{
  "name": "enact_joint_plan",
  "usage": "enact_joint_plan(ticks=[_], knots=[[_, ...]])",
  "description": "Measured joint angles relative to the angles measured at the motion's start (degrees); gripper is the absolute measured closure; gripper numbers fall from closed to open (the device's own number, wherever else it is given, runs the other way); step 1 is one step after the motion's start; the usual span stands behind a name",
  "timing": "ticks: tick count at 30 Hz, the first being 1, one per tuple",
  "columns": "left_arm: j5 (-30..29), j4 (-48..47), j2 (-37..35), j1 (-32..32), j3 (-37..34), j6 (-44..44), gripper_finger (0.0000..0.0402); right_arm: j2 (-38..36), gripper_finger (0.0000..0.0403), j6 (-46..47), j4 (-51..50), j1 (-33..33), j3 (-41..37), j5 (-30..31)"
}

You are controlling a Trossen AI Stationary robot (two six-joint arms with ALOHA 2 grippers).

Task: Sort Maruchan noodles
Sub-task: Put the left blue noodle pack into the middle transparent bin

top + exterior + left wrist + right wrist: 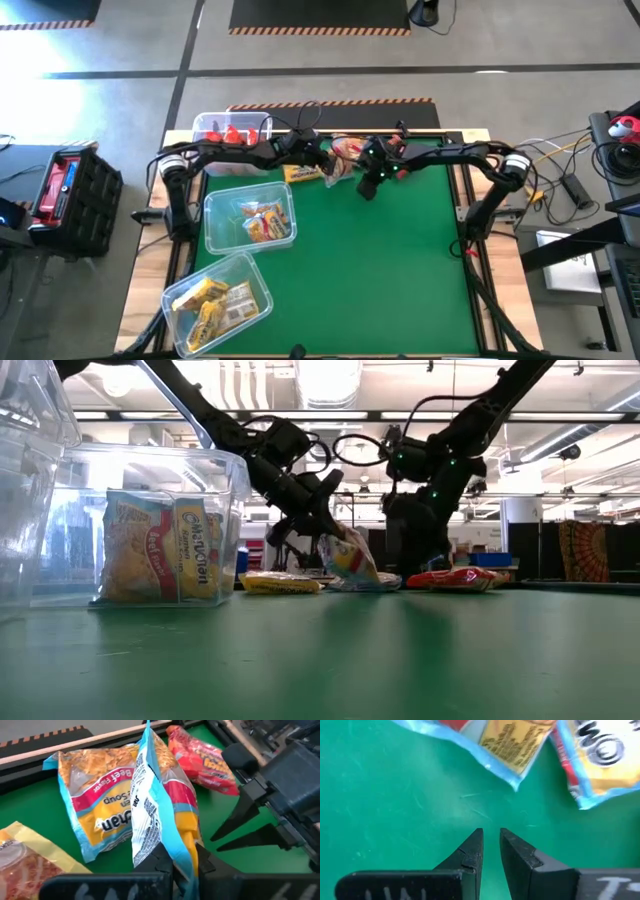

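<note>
One blue-edged noodle packet (157,815) pinched by its edge in the left gripper (184,865) near the table's (400,260) far edge: I'd lift straight up, clearing its neighbours, while the right gripper (491,851) hovers beside, fingers slightly parted, empty.

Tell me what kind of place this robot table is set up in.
Probably an industrial lab or workshop: a concrete floor with hazard-striped tape, an open ceiling with exposed ducts, and loose cables and a black crate beside the green table.
</note>
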Motion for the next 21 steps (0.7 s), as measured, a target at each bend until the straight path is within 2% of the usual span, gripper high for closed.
enact_joint_plan(ticks=[13, 17, 21], knots=[[-1.4, -1.5, -6.9, 1.0, 0.0, -0.7, 0.0402, -7.1, 0.0349, 0.2, -1.1, -1.7, -0.1, 0.1], [-1.4, -6.1, -11.5, 1.0, 0.0, -0.7, 0.0402, -10.2, 0.0349, 1.5, -1.9, -1.7, -0.1, 0.2], [-1.4, -14.7, -16.5, 0.3, 0.0, -2.2, 0.0401, -12.8, 0.0349, 3.7, -2.6, -1.7, -0.1, 0.1]])
